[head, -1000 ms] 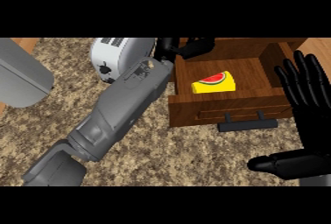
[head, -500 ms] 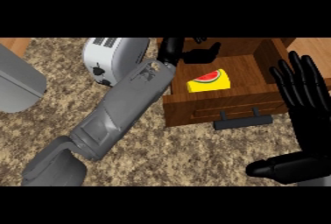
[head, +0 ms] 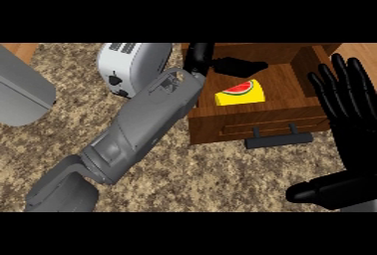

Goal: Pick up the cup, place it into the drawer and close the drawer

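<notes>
The cup is yellow with a watermelon print and lies on its side inside the open wooden drawer. My left forearm crosses the counter diagonally. My left hand hovers over the drawer's back left corner, just above and to the left of the cup, fingers relaxed and not touching it. One finger stretches right above the cup. At the right edge my right hand rests open with fingers up, beside the drawer's right side.
A white toaster stands on the speckled counter left of the drawer, partly behind my left forearm. A grey rounded object sits at the far left. The drawer's dark handle sticks out toward me.
My left hand has shifted slightly over the drawer's back corner. The cup stays lying in the drawer, and the right hand has not moved.
</notes>
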You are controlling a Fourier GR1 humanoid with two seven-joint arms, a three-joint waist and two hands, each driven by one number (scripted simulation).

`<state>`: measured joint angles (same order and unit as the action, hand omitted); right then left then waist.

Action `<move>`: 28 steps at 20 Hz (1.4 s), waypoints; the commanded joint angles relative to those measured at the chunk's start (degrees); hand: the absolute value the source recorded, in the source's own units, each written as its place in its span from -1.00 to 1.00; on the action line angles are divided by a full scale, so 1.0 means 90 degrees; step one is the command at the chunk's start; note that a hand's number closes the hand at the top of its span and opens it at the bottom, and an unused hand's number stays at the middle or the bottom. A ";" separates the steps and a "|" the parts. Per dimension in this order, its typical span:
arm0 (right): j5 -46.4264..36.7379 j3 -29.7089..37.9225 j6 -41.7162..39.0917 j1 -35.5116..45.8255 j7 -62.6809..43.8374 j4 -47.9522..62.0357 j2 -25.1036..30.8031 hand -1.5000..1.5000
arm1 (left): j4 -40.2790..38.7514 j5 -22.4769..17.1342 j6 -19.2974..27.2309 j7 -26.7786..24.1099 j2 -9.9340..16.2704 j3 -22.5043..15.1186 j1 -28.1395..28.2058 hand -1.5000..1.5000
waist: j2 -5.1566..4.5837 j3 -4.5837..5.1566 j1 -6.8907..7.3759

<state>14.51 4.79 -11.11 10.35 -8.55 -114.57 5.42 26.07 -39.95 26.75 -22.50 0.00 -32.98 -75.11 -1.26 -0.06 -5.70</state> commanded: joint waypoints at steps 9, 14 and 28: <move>0.0797 0.0467 -0.0844 -0.0832 0.0048 -0.0318 0.0507 1.00 | 0.0972 -0.0546 -0.0175 -0.0294 0.0002 0.0766 0.0364 -1.00 | 0.0168 0.0005 0.0601; -0.0077 -0.0017 -0.1047 -0.0947 -0.0260 -0.0942 0.0903 1.00 | 0.1906 -0.0619 -0.0323 -0.0087 0.0768 0.0900 0.1031 -1.00 | 0.0219 0.0013 0.0764; -0.1864 -0.0518 -0.0996 -0.0872 -0.0183 -0.0353 0.0971 1.00 | 0.5606 -0.0825 -0.0456 0.0854 0.2851 0.1314 0.4339 -1.00 | 0.0178 0.0008 0.0793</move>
<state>2.67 2.86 -21.65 1.45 -8.84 -118.60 15.27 68.16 -46.62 23.62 -18.01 20.55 -22.91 -42.37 0.48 0.01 1.71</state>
